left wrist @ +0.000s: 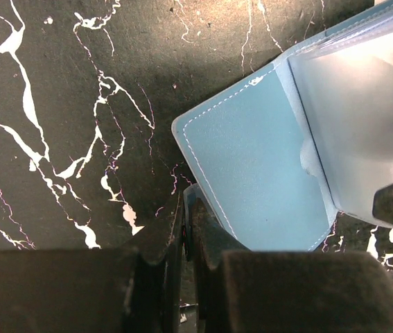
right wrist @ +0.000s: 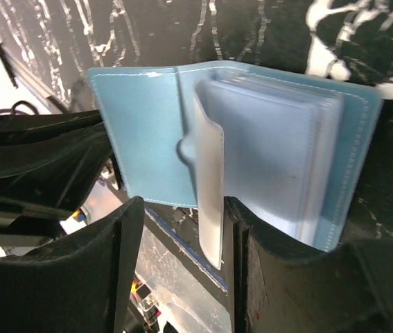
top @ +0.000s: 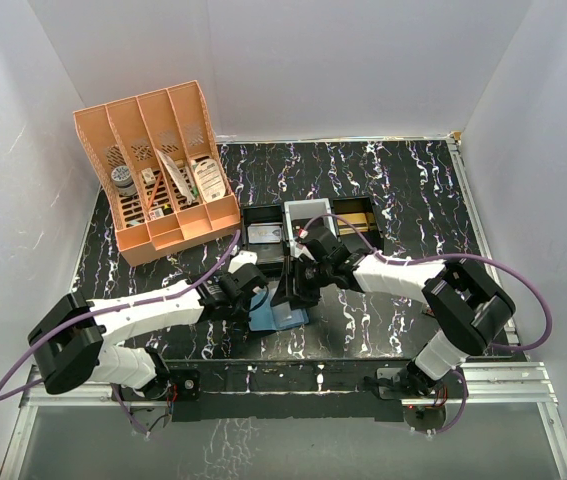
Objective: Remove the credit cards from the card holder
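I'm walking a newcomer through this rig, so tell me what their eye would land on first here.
The open teal card holder lies near the middle of the black marbled table, between the two grippers. The right gripper has its open jaws straddling one clear inner sleeve, and the left gripper is shut at the cover's edge. At back left, an orange file organizer stands upright with small items in its slots.

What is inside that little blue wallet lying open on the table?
Only a stack of cloudy plastic sleeves shows inside the card holder, one lifted upright. No card is visible; anything within the sleeves or under the stack is hidden.
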